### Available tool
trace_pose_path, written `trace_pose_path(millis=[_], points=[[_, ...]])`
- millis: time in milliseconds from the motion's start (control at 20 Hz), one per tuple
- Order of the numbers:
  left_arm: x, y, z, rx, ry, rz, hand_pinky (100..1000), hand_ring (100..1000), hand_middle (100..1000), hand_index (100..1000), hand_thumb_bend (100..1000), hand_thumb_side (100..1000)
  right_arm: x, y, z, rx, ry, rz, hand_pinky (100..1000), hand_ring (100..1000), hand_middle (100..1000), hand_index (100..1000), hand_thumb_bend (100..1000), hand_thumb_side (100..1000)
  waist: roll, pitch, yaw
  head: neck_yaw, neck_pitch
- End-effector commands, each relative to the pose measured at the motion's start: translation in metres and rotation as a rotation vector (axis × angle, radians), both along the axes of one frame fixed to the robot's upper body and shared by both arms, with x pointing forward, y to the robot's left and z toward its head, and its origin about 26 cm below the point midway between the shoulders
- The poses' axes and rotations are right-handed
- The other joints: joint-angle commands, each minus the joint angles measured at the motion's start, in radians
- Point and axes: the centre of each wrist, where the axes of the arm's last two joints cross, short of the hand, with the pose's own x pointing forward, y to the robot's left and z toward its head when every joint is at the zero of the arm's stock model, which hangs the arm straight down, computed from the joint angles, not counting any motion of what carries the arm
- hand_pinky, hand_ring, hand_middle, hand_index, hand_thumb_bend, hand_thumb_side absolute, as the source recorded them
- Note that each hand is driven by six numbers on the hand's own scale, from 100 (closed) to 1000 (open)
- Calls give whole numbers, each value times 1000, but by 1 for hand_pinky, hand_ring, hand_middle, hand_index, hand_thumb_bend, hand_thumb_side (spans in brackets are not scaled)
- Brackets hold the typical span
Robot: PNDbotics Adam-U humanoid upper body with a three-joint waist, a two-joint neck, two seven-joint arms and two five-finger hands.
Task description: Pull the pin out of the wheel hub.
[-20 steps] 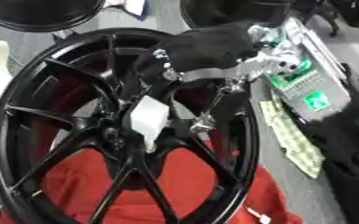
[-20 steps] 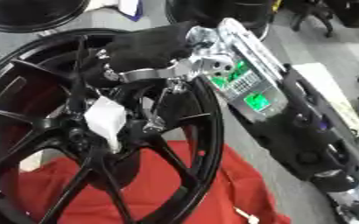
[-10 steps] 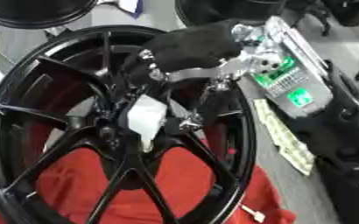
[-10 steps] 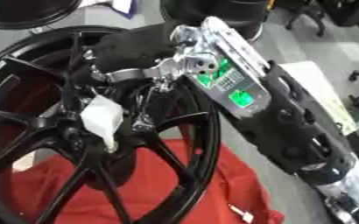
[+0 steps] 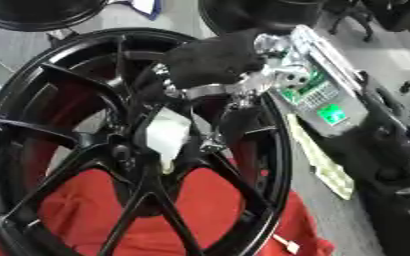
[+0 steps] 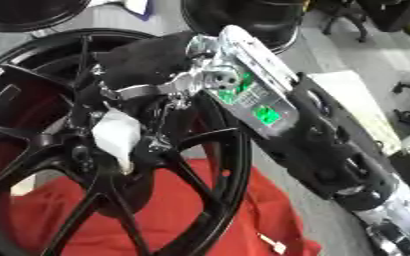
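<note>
A large black spoked wheel (image 5: 33, 150) lies tilted on a red cloth, its hub (image 5: 125, 152) left of centre. My right hand (image 5: 213, 62), in a black glove on a silver and black arm, reaches in from the upper right over the spokes. Its fingers (image 5: 215, 142) hang down beside the hub, curled round a white pin-like piece (image 5: 167, 137) that stands just right of the hub. Where the piece's lower end meets the hub is not hidden by spokes. The left hand shows in neither view.
The red cloth (image 5: 200, 200) covers the floor under the wheel, with a small white tag (image 5: 287, 245) on it. Two more black wheels (image 5: 33, 12) lie at the far edge. A cream strip (image 5: 318, 160) lies on the grey floor to the right, beneath my forearm.
My right hand and forearm have shifted a little to the left, further over the wheel. The white piece stays between the fingers beside the hub. The view has also moved slightly.
</note>
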Motion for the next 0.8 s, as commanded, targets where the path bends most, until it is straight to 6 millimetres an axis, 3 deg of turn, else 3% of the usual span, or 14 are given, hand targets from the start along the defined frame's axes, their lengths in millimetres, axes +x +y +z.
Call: trace_pose_path(millis=[50,800], points=[[0,0,6,16,-15,1,742,609,543,666,100,803,1,-1,3,-84,-37,27,849,843,751,831,397,100,5,-14,1,-3,-8],[0,0,4,14,-2,0,747,612,544,667,100,805,1,-2,3,-76,-17,28,839,821,633,748,373,100,3,-10,2,-4,-17]])
